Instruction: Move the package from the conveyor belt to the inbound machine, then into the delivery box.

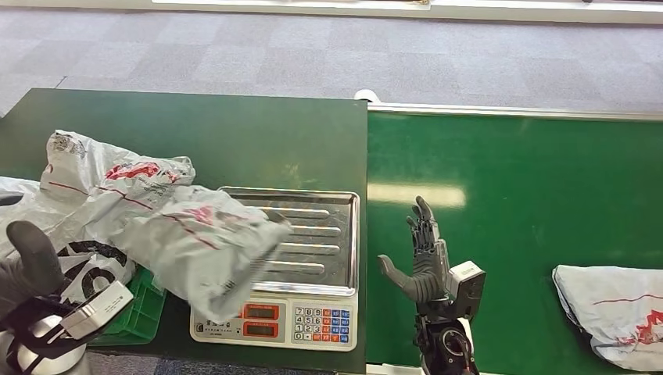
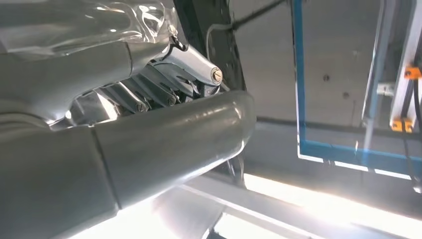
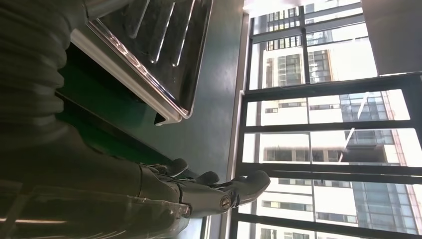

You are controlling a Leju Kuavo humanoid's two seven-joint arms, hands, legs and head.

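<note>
My right hand (image 1: 426, 262) stands upright at the end of its raised forearm, palm turned toward my left, fingers (image 1: 423, 223) straight and apart, thumb splayed out, holding nothing; my left hand (image 1: 35, 269) sits low at my left side, thumb up, fingers hidden.

The right hand (image 1: 426, 258) is grey with darker fingers (image 1: 423, 223) and a silver wrist block. The left hand (image 1: 31, 266) has a thick grey thumb and silver, screw-pinned linkages.
</note>
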